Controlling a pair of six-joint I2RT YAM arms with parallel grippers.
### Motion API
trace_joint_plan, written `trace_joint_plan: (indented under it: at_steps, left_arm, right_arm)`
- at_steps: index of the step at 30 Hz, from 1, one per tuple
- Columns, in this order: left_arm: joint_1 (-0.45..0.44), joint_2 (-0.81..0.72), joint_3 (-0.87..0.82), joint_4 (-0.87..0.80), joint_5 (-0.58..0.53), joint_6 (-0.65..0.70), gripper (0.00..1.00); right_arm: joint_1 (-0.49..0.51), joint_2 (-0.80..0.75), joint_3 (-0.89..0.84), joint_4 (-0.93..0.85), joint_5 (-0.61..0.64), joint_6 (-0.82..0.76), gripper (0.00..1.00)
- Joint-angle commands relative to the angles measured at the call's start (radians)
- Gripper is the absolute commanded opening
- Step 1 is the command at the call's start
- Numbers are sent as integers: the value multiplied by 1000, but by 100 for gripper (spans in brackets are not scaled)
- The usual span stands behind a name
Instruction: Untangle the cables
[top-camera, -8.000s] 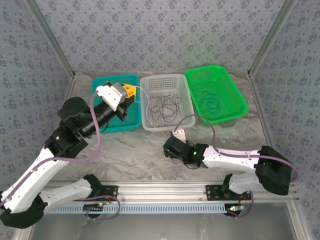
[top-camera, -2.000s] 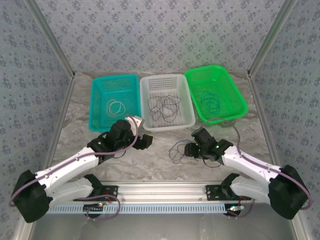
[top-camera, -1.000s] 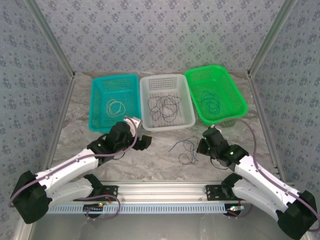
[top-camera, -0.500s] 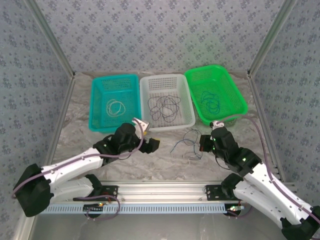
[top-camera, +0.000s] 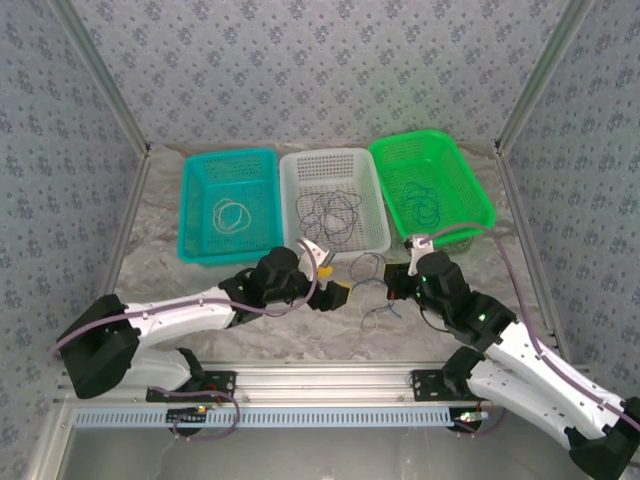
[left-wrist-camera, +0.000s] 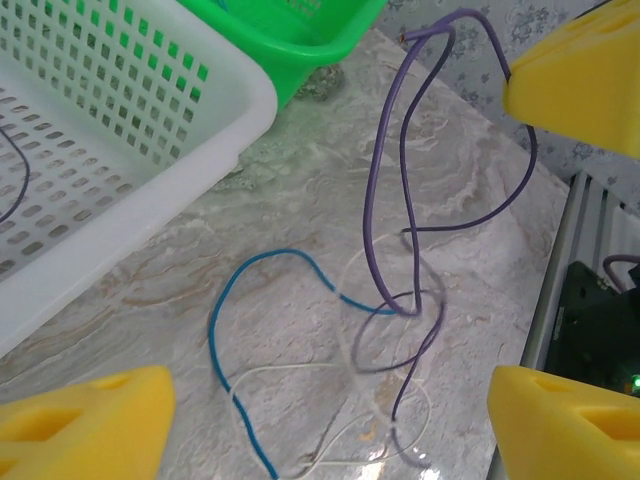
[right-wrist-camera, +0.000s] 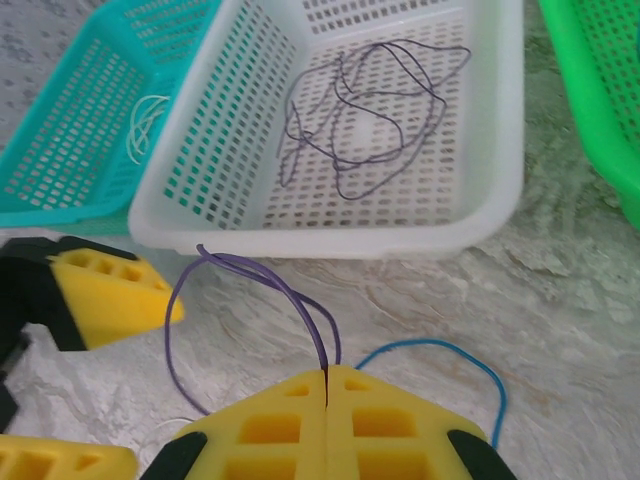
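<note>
I count three baskets in a row along the 12 o'clock side of the desk. The teal basket, at 11 o'clock, holds one white cable in a coil. The white basket, at 12, holds a loose knot of purple cables. The green basket, at 1 o'clock, holds blue and dark cables; I can't count those. At 6 o'clock of the white basket lies a tangle of three colours, purple, blue and white, on the desk. My left gripper, at its 9 o'clock, stands wide open and empty. My right gripper, at 3 o'clock, is pinched tight on a purple strand of that tangle.
</note>
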Motion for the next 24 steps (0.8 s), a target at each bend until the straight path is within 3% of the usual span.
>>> trace_joint_plan:
  at_steps: [1,4,11,18,24]
  left_arm:
    - [-22,26,63,84,-2,-32,81]
    - [-36,59,90,83,-29,-44,78]
    - [-42,125,124,99,-111,-110,58]
    - [-52,133,174,-63,-240,-107,22]
    - [-52,123,187,-228,-341,-79,17]
  right_arm:
    - [25,6,9,54,35,-20,0]
    - [47,9,11,72,48,-23,0]
    - [81,14,11,73,70,-21,0]
    - [103,0,22,56,103,-20,0]
    - [105,-41,44,-1,185,-19,0]
